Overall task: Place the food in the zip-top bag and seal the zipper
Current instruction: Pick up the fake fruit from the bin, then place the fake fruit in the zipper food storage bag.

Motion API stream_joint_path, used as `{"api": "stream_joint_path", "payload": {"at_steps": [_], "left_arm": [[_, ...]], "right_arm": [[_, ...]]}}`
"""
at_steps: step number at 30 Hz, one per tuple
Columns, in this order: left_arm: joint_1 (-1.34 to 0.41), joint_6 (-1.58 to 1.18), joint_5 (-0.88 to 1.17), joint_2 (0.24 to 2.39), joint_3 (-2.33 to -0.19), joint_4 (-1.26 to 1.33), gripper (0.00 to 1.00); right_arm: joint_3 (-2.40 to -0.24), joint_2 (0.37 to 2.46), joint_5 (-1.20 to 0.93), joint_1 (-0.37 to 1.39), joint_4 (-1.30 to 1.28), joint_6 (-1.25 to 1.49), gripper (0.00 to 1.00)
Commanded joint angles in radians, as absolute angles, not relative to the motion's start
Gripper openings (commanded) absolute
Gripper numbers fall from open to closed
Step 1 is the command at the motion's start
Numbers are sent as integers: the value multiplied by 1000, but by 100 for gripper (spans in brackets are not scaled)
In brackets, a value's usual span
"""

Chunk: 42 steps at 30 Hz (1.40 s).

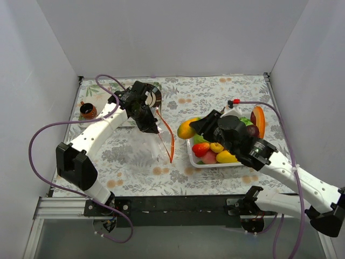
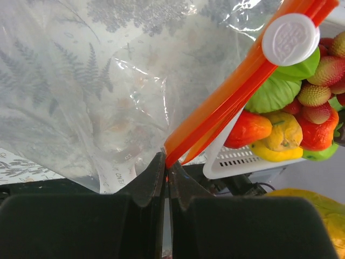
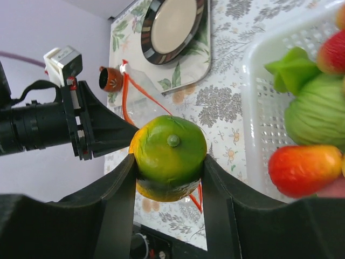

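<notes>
Fruit (image 3: 168, 143), green-yellow, clamped in my right gripper (image 3: 169, 175); zip-top bag (image 1: 145, 143) lies to its left, zipper (image 2: 226, 103) pinched by my left gripper (image 2: 166, 171).

White basket (image 1: 192, 156) half under the right arm (image 1: 280, 162); zipper (image 2: 226, 105) end beyond the left wrist view's corner.

White basket (image 1: 190, 152) right; brown cup (image 1: 88, 110) left.
</notes>
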<state>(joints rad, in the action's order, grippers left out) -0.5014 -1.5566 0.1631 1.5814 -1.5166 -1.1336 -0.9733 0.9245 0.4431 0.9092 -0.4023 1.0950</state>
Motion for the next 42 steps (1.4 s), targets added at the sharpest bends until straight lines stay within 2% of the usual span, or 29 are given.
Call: {"api": "stream_joint_path", "payload": {"at_steps": [1, 8, 16, 22, 25, 26, 29, 33, 42], "left_arm": [[-506, -1572, 253, 1551, -1554, -1146, 0], [-509, -1583, 307, 1531, -1571, -1131, 0], [-509, -1578, 377, 1517, -1592, -1117, 0], [-512, -1577, 399, 1534, -1627, -1109, 0], [-512, -1577, 396, 1537, -1637, -1104, 0], [-514, -1578, 393, 1537, -1638, -1106, 0], [-514, -1580, 364, 1543, -1638, -1112, 0], [-512, -1585, 328, 1548, -1628, -1123, 0], [-512, -1563, 348, 1552, -1623, -1091, 0]], "right_arm": [[-1037, 1024, 336, 907, -93, 852, 1], [-1063, 1182, 267, 910, -20, 793, 1], [-1045, 1246, 340, 913, -52, 746, 1], [-1127, 1313, 327, 925, -118, 687, 1], [-1161, 1338, 344, 936, -165, 666, 32], [-1158, 1338, 344, 936, -167, 661, 49], [-1157, 1324, 337, 936, -170, 643, 70], [-1196, 1316, 337, 936, -218, 609, 83], [-1299, 1229, 435, 931, -414, 592, 89]]}}
